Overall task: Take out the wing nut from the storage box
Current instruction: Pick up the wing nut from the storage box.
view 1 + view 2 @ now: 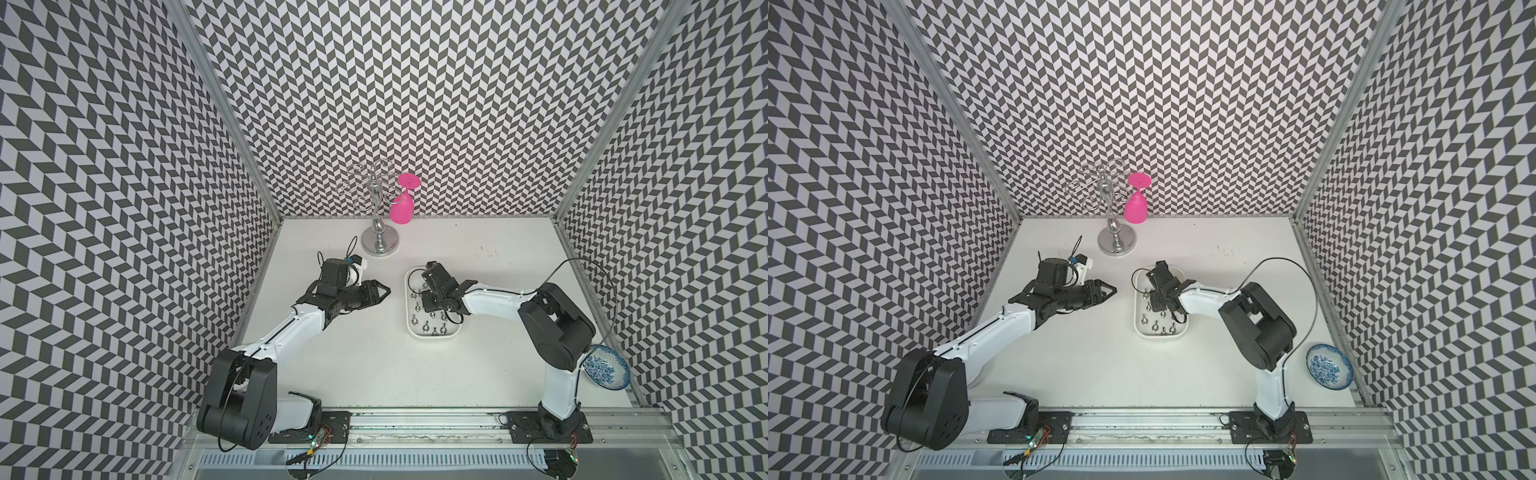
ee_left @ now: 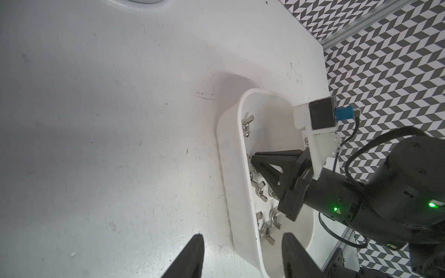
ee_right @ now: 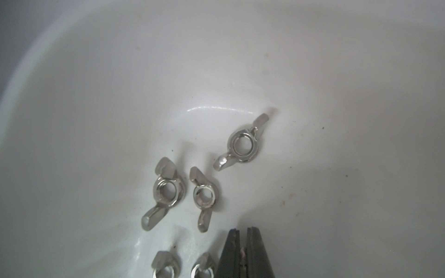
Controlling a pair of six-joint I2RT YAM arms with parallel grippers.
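A: Right hand, what state?

B: The right hand (image 2: 254, 159) is down inside the storage box (image 1: 407, 320) with its fingertips nearly shut. The right wrist view shows a narrow gap between them and something small glinting in it. It reads as clenched on nothing, though a nut tucked under the tips cannot be ruled out.

A: Where are the nuts?

B: Every one that shows is on the box floor. Three wing nuts (image 3: 204, 195) lie loose ahead of the fingertips, clear of them. Two more sit just beside the tips, cut off by the frame edge. The left wrist view shows others to either side of the hand, none touching it as far as can be told.

A: Left hand?

B: The left hand (image 2: 243, 237) hangs outside the box, near its long wall. Its fingers are spread and it is empty.

A: Any nut out yet?

B: None shows on the bench (image 1: 374, 374).

A: Progress?

B: Early. The reach into the box is done and the fingers have closed, but no grasp is confirmed, and it looks like a miss. What is left, if so: reopen, line up on one of the nuts just ahead of the tips, pinch it, lift it over the rim and put it down outside the box. Basically the whole removal.
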